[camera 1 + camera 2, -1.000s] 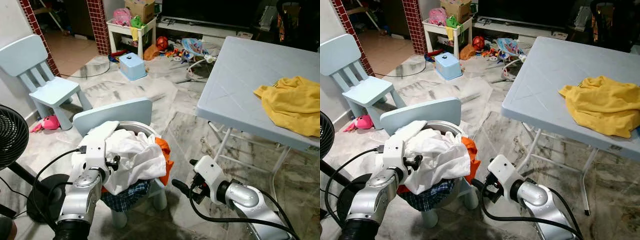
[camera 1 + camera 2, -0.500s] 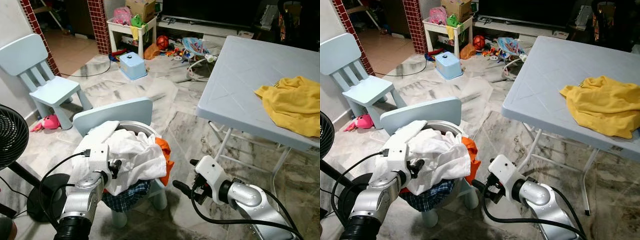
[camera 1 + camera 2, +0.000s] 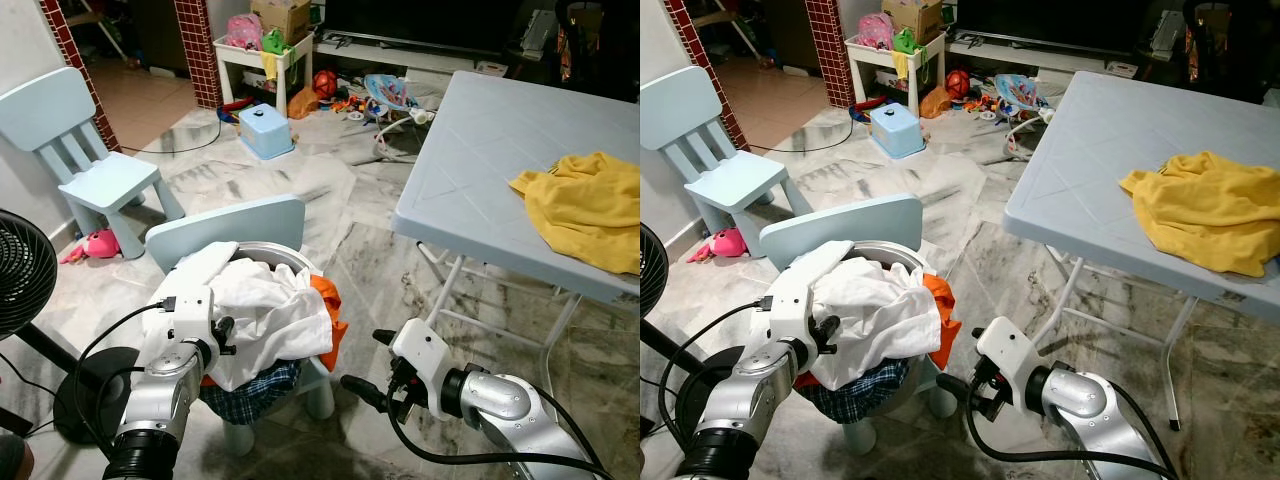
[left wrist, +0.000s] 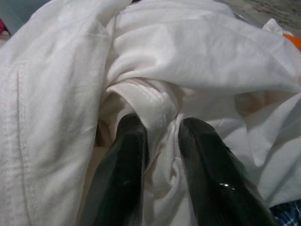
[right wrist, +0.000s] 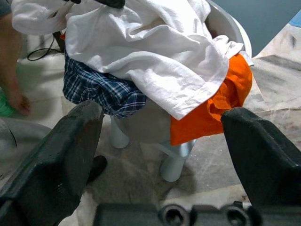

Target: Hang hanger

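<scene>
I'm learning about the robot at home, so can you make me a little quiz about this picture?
1. True or false: the left gripper pinches a fold of the white shirt.
2. What lies on the blue table?
A. a yellow garment
B. a checked cloth
C. an orange cloth
3. Fill in: the right gripper has its fingers ____, holding nothing.

Key
1. True. Its fingers close on the white fold.
2. A. The yellow garment lies there; the checked cloth and the orange cloth are in the basket.
3. open
</scene>
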`<state>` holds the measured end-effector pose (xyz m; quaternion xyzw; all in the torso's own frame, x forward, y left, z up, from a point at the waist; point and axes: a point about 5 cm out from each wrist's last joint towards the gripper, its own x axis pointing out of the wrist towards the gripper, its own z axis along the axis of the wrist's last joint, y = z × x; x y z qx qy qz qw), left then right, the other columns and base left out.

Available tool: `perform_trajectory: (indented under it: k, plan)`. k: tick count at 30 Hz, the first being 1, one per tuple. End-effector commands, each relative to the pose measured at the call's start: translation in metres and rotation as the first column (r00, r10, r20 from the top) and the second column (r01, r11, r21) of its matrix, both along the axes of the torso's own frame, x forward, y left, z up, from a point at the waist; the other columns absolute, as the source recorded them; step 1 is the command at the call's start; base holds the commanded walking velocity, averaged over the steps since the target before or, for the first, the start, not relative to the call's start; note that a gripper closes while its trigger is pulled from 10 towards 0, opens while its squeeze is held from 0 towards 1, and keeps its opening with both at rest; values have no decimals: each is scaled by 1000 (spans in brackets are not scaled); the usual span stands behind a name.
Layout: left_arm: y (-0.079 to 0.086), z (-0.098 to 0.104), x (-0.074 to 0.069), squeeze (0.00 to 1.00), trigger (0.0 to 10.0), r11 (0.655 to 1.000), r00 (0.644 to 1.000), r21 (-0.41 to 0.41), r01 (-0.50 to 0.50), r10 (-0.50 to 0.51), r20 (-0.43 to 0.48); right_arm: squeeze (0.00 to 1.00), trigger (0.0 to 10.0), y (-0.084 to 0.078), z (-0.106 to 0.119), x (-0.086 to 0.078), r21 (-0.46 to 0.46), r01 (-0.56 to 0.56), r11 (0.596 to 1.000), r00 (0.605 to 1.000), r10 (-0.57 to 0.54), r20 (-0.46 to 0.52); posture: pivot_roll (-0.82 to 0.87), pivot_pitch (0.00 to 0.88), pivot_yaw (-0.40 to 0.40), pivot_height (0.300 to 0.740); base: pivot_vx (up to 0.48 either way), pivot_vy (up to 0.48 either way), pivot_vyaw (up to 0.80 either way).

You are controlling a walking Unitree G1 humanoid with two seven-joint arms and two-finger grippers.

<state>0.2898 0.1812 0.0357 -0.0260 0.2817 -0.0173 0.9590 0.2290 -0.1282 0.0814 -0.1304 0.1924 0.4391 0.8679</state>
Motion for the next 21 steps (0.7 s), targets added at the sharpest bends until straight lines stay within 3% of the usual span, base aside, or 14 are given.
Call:
perform_trajectory:
  k: [1, 12, 17, 21]
  plan:
    - [1, 4, 3, 0, 0, 1000, 1000, 4, -2, 2, 20, 0, 10000, 4, 5, -1, 1, -21, 1000, 1000, 21, 14, -116, 62, -3, 740, 0, 0, 0]
    - [7, 8, 6, 0, 0, 999, 997, 23, -41, 39, 69, 0, 10000, 4, 3, 1, -7, -15, 1000, 1000, 15, 14, -113, 61, -3, 740, 0, 0, 0]
    - [2, 25, 5, 0, 0, 1000, 982, 5, -27, 26, 186, 0, 10000, 4, 2, 6, -9, 6, 1000, 1000, -6, 30, -105, 57, -5, 740, 0, 0, 0]
    - [4, 26, -1, 0, 0, 1000, 979, 8, -27, 25, 204, 0, 10000, 4, 2, 7, -9, 14, 1000, 999, -13, 33, -99, 57, -7, 740, 0, 0, 0]
